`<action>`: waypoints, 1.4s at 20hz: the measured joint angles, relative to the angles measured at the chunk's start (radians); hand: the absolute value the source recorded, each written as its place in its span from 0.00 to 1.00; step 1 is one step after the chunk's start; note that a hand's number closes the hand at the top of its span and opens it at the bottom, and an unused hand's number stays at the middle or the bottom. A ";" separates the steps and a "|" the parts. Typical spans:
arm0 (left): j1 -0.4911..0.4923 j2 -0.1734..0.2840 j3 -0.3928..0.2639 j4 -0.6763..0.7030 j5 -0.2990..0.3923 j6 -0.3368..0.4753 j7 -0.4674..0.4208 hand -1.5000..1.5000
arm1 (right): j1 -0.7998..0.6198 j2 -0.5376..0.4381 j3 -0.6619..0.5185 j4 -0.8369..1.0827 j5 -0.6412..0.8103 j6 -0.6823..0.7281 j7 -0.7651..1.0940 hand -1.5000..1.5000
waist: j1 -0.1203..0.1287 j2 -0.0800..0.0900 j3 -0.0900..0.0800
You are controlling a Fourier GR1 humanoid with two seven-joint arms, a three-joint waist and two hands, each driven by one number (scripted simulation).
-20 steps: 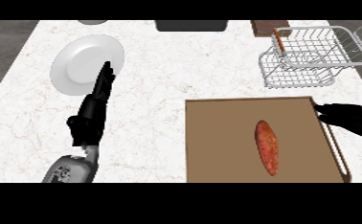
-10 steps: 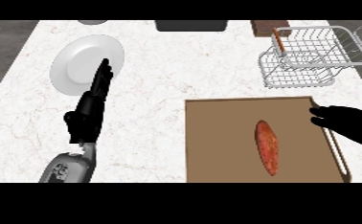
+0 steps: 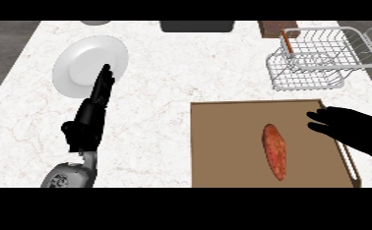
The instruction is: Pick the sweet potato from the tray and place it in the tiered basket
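Note:
An orange sweet potato lies lengthwise on the brown tray at the lower right. My right hand comes in from the right edge over the tray's right side, fingers straight and open, a short gap right of the sweet potato. The white wire tiered basket stands at the upper right of the counter. My left hand rests open at the left, fingers pointing up toward a plate.
A white plate lies at the upper left, just beyond my left fingertips. A dark object and a brown block sit along the counter's far edge. White marble counter lies between plate and tray.
My right hand has moved left, further in over the tray toward the sweet potato. The left hand and the sweet potato stay where they were.

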 measured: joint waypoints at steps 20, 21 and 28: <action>-0.011 -0.054 0.022 -0.016 -0.067 -0.019 0.028 0.50 | -0.022 0.116 0.093 0.213 0.247 -0.146 -0.113 0.00 | 0.000 0.000 -0.001; -0.013 -0.050 0.028 -0.024 -0.064 -0.026 0.039 0.50 | -0.023 0.123 0.096 0.224 0.252 -0.156 -0.125 0.00 | 0.000 0.000 -0.001; -0.012 -0.061 0.044 -0.007 -0.069 -0.040 0.014 0.50 | -0.046 0.159 0.124 0.286 0.282 -0.179 -0.163 0.00 | -0.001 0.000 -0.001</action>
